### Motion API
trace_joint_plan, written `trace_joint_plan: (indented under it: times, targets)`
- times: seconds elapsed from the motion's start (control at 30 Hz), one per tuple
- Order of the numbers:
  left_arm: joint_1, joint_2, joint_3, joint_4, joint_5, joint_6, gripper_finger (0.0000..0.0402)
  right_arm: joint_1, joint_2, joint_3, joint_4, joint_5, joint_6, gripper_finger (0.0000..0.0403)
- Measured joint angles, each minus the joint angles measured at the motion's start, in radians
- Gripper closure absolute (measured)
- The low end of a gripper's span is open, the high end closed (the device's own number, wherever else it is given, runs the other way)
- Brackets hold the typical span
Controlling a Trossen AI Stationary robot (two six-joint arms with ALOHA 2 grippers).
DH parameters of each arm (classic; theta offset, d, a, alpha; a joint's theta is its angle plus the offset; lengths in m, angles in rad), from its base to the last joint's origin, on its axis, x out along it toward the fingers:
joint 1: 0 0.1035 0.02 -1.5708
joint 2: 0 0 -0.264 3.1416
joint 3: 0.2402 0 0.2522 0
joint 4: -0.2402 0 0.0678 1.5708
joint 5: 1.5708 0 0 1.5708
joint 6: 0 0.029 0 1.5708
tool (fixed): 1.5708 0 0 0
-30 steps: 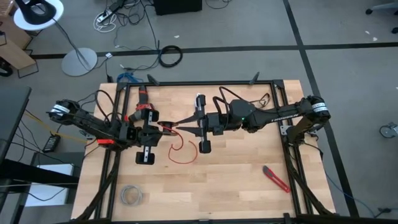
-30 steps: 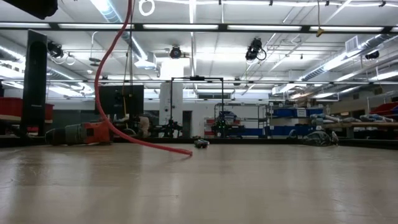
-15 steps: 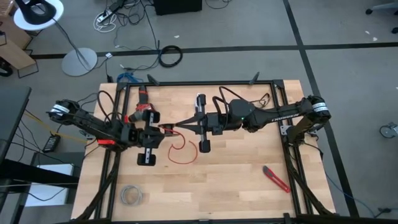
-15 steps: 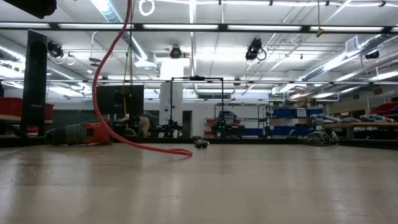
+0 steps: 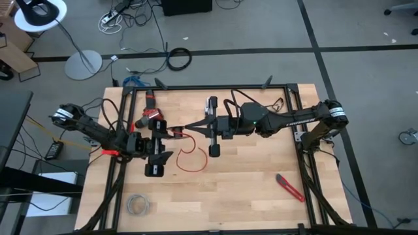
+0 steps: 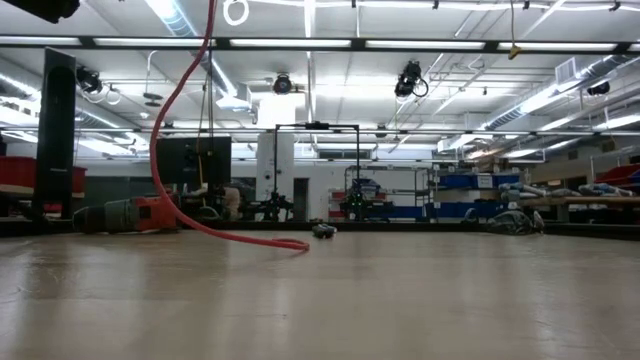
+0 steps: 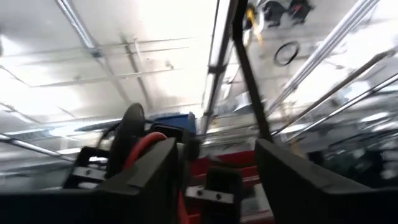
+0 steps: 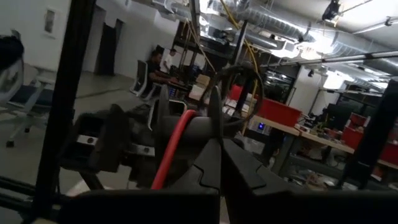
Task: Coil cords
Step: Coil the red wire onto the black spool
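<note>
The cord is a thin red wire (image 5: 191, 159). Its lower part lies in a loose loop on the wooden table (image 5: 248, 189), and its upper part rises to my right gripper (image 5: 183, 129), which is shut on it above the table's middle. In the low view the wire (image 6: 160, 150) drops from above in a curve, and its lower stretch (image 6: 270, 241) rests on the table. My left gripper (image 5: 171, 145) stands open just left of the wire. In the left wrist view its fingers (image 7: 149, 177) are spread wide with nothing between them. My right gripper pinches the red wire's raised part (image 8: 188, 123) between its two shut fingertips. The fingers reach in about level from the table's right. The wire hangs slack below them, and its lower loop (image 5: 193, 167) lies on the table.
A red-handled cutter (image 5: 289, 187) lies at the near right and a pale grey wire coil (image 5: 138, 205) at the near left. A red and black tool (image 5: 151, 112) sits at the far left. The black frame rail (image 5: 215, 87) runs along the far edge.
My left gripper has opened, let go of the red wire and swung a little toward the table's near edge. The wire's upper part now stays at my right gripper, and the loop on the table has kept its place.
</note>
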State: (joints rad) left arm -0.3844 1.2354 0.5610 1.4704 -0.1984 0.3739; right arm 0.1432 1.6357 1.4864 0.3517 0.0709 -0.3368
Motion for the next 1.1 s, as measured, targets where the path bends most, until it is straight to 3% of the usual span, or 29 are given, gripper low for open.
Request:
trace_joint_plan:
  times: [0.4, 0.6, 0.7, 0.8, 1.0, 1.1]
  targets:
    - [-0.166, -0.015, 0.000, -0.001, -0.366, 0.308, 0.0178, 0.019, -0.068, 0.000, -0.228, 0.111, -0.031, 0.0403]
    - [-0.264, -0.036, 0.031, -0.066, -0.729, 0.460, 0.0178, 0.018, -0.081, 0.000, -0.388, 0.206, -0.023, 0.0403]
    - [-0.301, -0.043, 0.099, -0.252, -0.959, 0.510, 0.0179, 0.013, -0.080, -0.001, -0.456, 0.221, -0.019, 0.0403]
    - [-0.312, -0.045, 0.199, -0.528, -1.104, 0.465, 0.0179, 0.000, -0.079, -0.001, -0.496, 0.220, 0.018, 0.0403]
    - [-0.317, -0.045, 0.430, -1.150, -1.126, 0.187, 0.0181, -0.017, -0.077, -0.001, -0.550, 0.214, 0.047, 0.0403]
    - [-0.305, -0.037, 0.541, -1.487, -1.043, -0.009, 0.0191, -0.019, -0.077, -0.001, -0.584, 0.213, 0.057, 0.0403]
